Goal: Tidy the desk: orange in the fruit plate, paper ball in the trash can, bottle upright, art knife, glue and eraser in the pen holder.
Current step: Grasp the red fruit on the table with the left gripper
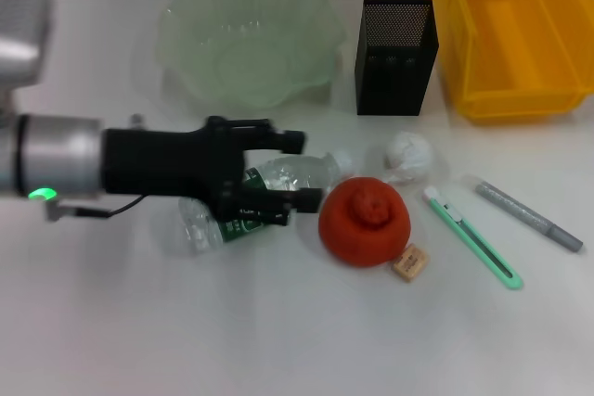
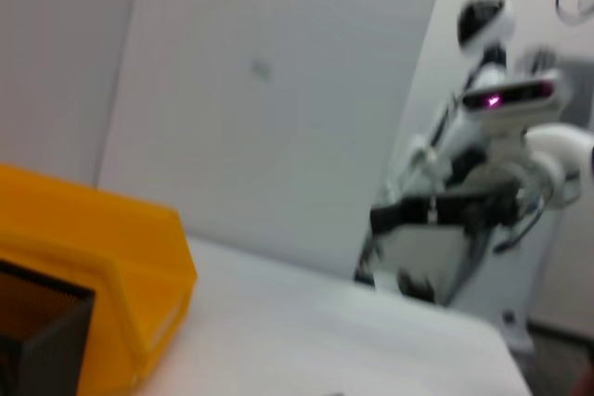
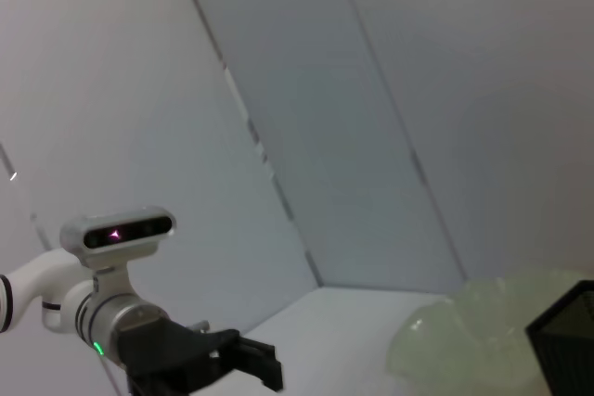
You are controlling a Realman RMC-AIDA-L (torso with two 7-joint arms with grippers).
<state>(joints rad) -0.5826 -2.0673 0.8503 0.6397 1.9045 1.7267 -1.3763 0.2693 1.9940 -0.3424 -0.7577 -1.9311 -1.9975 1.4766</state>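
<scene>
Your left gripper (image 1: 295,172) reaches in from the left, well above the surface (image 1: 278,340), with its two fingers spread apart above the bottle (image 1: 264,194). The bottle lies on its side with the cap toward the orange (image 1: 365,222), and the fingers are above its body without visibly closing on it, so you hold nothing yet. The gripper is too high to grasp across the bottle's width, which is what you would need in order to tip it upright.

The orange sits just beside the bottle's cap end, so watch for nudging it as the fingers close. The paper ball (image 1: 408,156) rests just behind the orange, and the eraser (image 1: 410,262) lies right at the orange's near side. The knife (image 1: 471,236) and glue (image 1: 529,216) lie side by side to the right, both slanted, well apart from your gripper.

Along the back, the plate (image 1: 186,39), holder (image 1: 396,43) and can (image 1: 464,62) stand in a row and look empty, ready to receive things.

Your right gripper is visible only in the left wrist view; its wrist camera looks across at the left arm.
</scene>
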